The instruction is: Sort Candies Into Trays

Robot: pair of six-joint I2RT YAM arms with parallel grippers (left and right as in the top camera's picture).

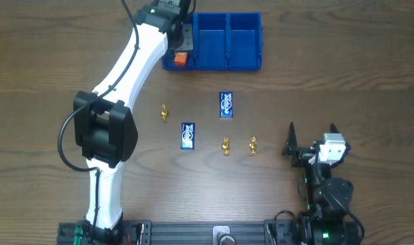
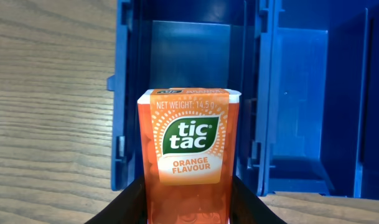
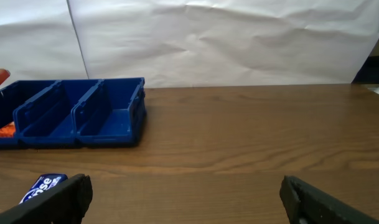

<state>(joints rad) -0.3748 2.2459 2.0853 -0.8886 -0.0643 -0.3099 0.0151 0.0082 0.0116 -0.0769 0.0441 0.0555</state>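
My left gripper (image 1: 179,49) is shut on an orange candy box (image 2: 189,155), holding it at the near end of the leftmost compartment of the blue three-bin tray (image 2: 122,93). From above, the orange box (image 1: 180,59) shows at the left end of the tray (image 1: 220,67). Loose on the table lie two blue candy packets (image 1: 226,104) (image 1: 187,135) and three gold-wrapped candies (image 1: 164,112) (image 1: 226,145) (image 1: 253,145). My right gripper (image 1: 312,139) stands open near its base, right of the candies, with nothing between its fingers.
In the right wrist view the tray (image 3: 108,134) stands at the back of the wooden table before a white paper backdrop, and one blue packet (image 3: 43,185) lies close by. Bare tabletop stretches to the right of the candies.
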